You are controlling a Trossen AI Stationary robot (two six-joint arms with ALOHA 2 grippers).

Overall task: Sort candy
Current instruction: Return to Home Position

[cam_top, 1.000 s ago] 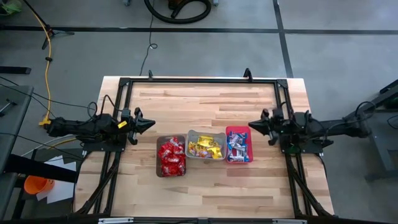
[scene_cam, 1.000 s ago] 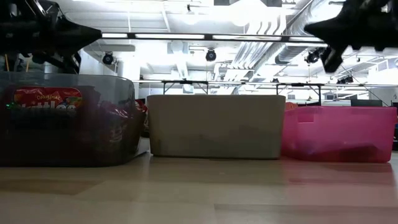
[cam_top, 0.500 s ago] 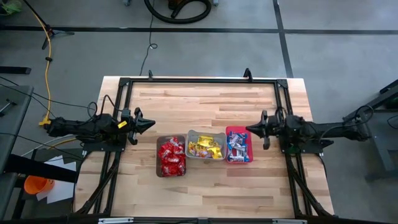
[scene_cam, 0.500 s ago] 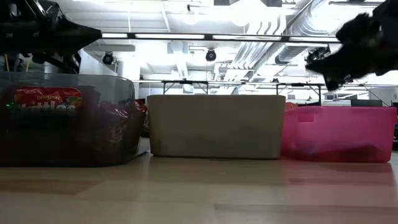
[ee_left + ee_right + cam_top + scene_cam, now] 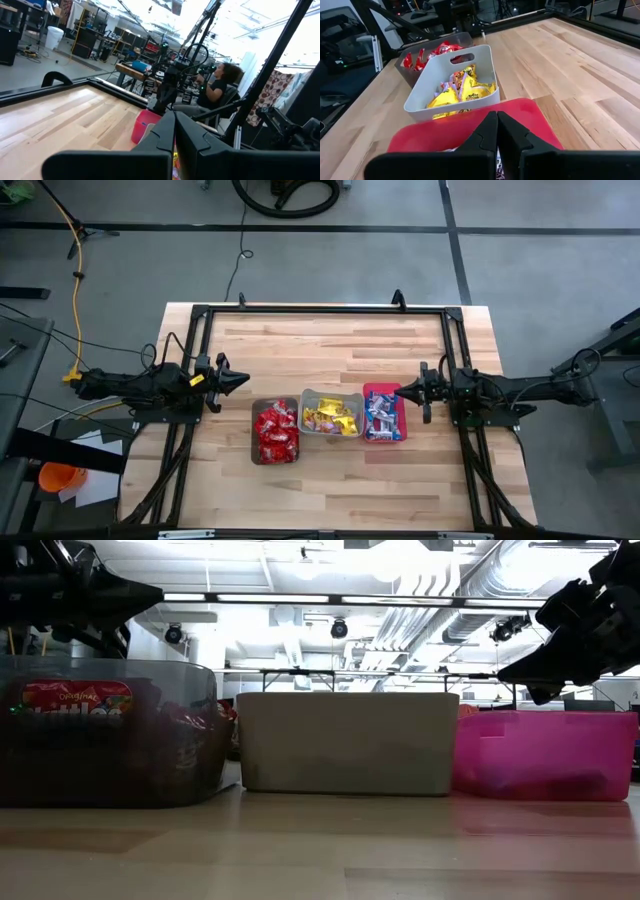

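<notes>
The candy lies sorted in three bins standing in a row on the table. Red packets (image 5: 275,432) fill the brown bin (image 5: 254,412). Yellow packets (image 5: 331,417) lie in the grey bin (image 5: 425,85), and blue-and-white bars (image 5: 380,418) in the pink bin (image 5: 425,137). My right gripper (image 5: 402,391) is shut and hovers at the pink bin's far right corner, above its rim (image 5: 496,122). My left gripper (image 5: 244,380) is shut and hangs in the air, left of and beyond the brown bin (image 5: 174,131).
A black frame (image 5: 320,308) runs along the table's far, left and right sides. Bare wood lies beyond the bins (image 5: 320,350) and on their near side (image 5: 330,495). A person (image 5: 216,87) sits in the room past the table.
My right gripper has come down toward the pink bin and shifted a little toward the table's near edge, staying shut. The left arm and the bins have kept still.
</notes>
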